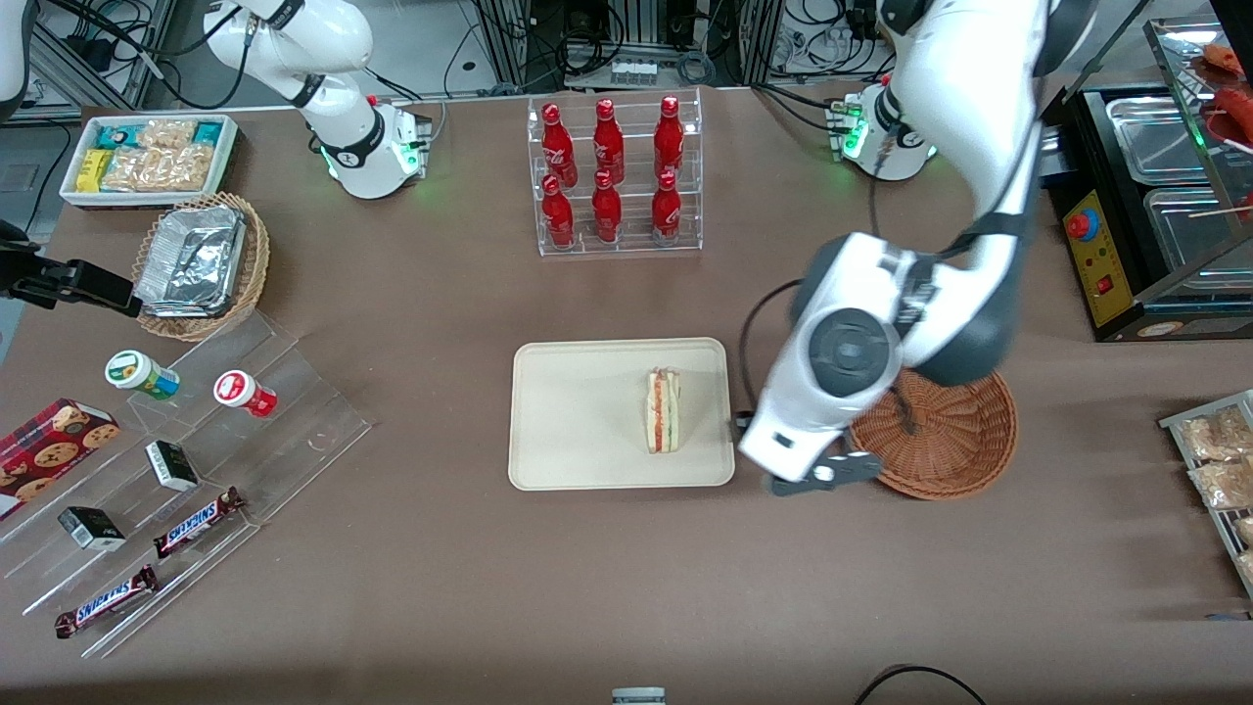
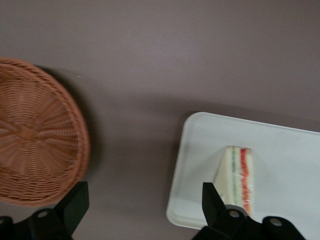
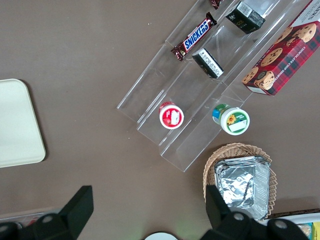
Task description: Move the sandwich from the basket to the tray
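You can see the sandwich (image 1: pixel 663 410) lies on the tray (image 1: pixel 578 460); the basket (image 1: pixel 964 441) is empty. The gripper (image 2: pixel 142 207), released, hangs between them. Only retreat remains.

left arm: bent low over table | gripper (image 2: pixel 145 200): fingers (image 2: pixel 212 200) spread, empty

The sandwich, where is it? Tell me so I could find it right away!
Look at the cream tray in the middle of the brown table. The sandwich lies on it, at the end nearest the round wicker basket, with the open gripper hovering between tray and basket. It's the only thing on the tray: white bread with red and green stripes.
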